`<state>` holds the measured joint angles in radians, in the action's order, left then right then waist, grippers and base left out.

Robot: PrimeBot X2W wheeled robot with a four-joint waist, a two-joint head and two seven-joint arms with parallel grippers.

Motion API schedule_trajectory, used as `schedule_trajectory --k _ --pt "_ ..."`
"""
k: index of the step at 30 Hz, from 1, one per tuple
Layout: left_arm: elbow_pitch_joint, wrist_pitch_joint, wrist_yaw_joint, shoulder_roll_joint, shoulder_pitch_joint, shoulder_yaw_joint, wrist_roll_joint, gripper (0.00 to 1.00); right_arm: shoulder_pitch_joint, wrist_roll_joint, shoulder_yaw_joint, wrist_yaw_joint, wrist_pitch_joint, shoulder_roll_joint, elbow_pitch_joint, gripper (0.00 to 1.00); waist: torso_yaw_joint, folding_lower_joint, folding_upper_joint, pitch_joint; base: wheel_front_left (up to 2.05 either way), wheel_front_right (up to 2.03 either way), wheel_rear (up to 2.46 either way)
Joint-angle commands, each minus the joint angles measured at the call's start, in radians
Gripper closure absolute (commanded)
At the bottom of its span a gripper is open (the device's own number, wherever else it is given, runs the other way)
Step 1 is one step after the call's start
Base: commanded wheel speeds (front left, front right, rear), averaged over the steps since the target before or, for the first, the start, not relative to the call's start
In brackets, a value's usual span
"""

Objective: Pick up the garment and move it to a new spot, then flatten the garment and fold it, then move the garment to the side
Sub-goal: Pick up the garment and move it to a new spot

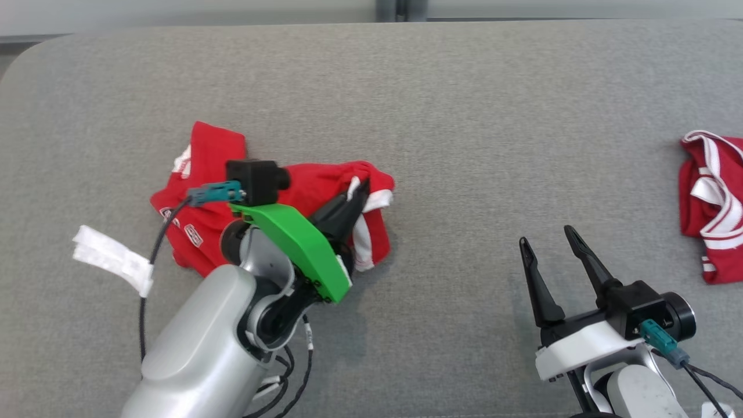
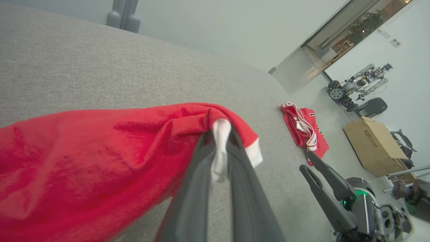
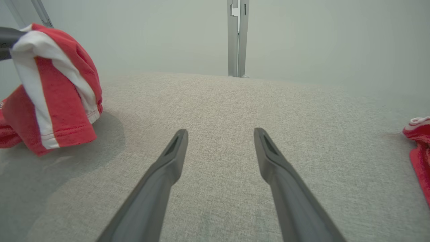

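Note:
A crumpled red garment with white trim lies on the grey table, left of centre. My left gripper is shut on a white-edged fold of it, lifting that part off the surface. In the left wrist view the fingers pinch the white trim of the garment. The raised fold of the garment hangs at the left of the right wrist view. My right gripper stands open above bare table at the lower right, nothing between its fingers.
A second red and white garment lies bunched at the table's right edge, also seen as a red heap. A white tag hangs on my left arm's cable. Beyond the table stand a cardboard box and another robot.

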<state>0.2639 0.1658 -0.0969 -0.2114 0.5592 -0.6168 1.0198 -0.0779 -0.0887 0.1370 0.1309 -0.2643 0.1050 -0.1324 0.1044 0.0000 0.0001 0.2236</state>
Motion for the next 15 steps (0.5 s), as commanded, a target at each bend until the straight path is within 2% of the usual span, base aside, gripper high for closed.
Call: schedule_trajectory --k 1,8,15 --pt "-0.018 0.017 0.009 0.013 0.006 -0.017 -0.007 1.00 -0.014 -0.007 -0.004 -0.001 0.000 -0.006 -0.002 0.00 -0.114 0.0000 -0.0001 -0.023 0.00 0.00 0.00" --pt "-0.028 0.070 0.046 0.088 0.079 -0.088 -0.047 1.00 -0.044 -0.015 -0.006 0.000 0.000 -0.036 -0.008 0.00 -0.266 0.0000 -0.0001 0.003 0.00 0.00 0.00" --pt "0.005 0.086 0.056 0.145 0.155 -0.141 -0.036 1.00 -0.046 -0.023 -0.019 0.000 0.000 -0.050 -0.013 0.00 -0.358 0.0000 -0.0001 0.035 0.00 0.00 0.00"
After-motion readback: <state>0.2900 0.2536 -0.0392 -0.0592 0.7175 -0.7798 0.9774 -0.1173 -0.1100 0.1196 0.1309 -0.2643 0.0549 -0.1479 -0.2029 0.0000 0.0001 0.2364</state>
